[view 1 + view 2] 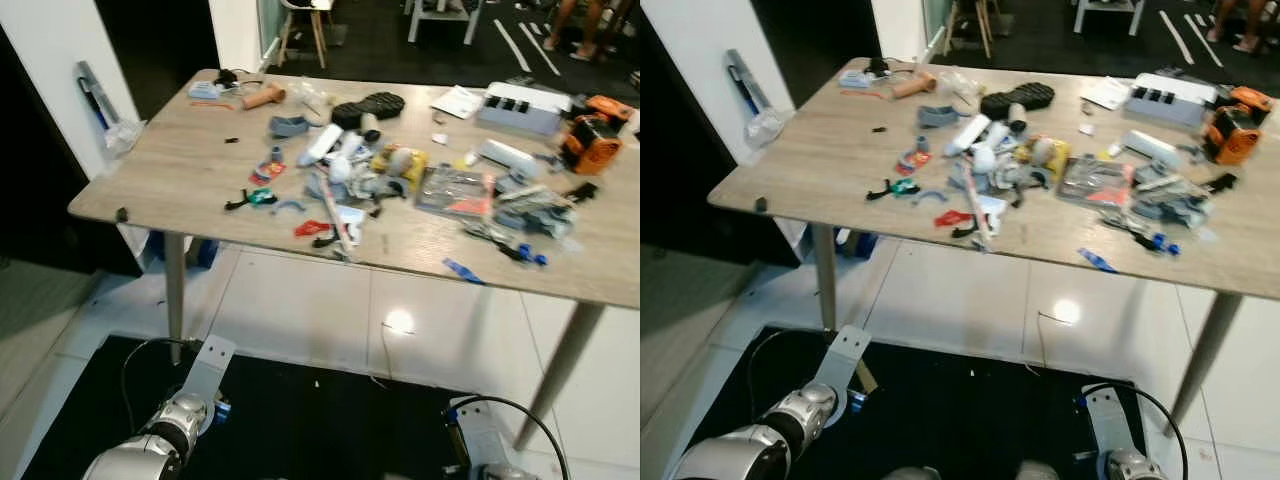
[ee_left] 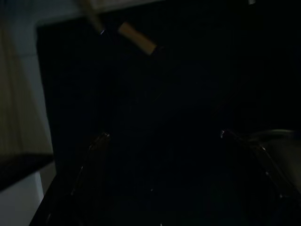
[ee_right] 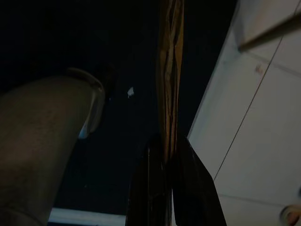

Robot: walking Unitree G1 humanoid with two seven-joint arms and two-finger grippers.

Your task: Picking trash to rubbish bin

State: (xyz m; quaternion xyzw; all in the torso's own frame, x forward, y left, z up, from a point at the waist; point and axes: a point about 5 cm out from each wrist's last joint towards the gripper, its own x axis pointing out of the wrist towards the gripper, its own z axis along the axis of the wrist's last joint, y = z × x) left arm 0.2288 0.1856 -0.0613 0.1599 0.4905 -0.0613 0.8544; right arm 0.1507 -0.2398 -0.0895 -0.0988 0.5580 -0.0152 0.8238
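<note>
The robot stands before a wooden table (image 1: 180, 170) strewn with clutter, and both arms hang low over a black mat (image 1: 330, 420) on the white tiled floor. Down by its side, the right gripper (image 3: 170, 155) has its two black fingers pinched tight on a thin flat brownish strip (image 3: 170, 70), which sticks straight out from between the fingertips. The left gripper (image 2: 164, 141) dangles in deep shade over the mat; its fingers are faint outlines set wide apart with nothing between them. Up on the table the trash lies in a heap near the middle: a red scrap (image 1: 310, 228) near the front edge, a yellow wrapper (image 1: 400, 160), a clear plastic packet (image 1: 455, 190), and a blue scrap (image 1: 462, 270) at the front edge. An orange power tool (image 1: 590, 140) sits at the far right end.
</note>
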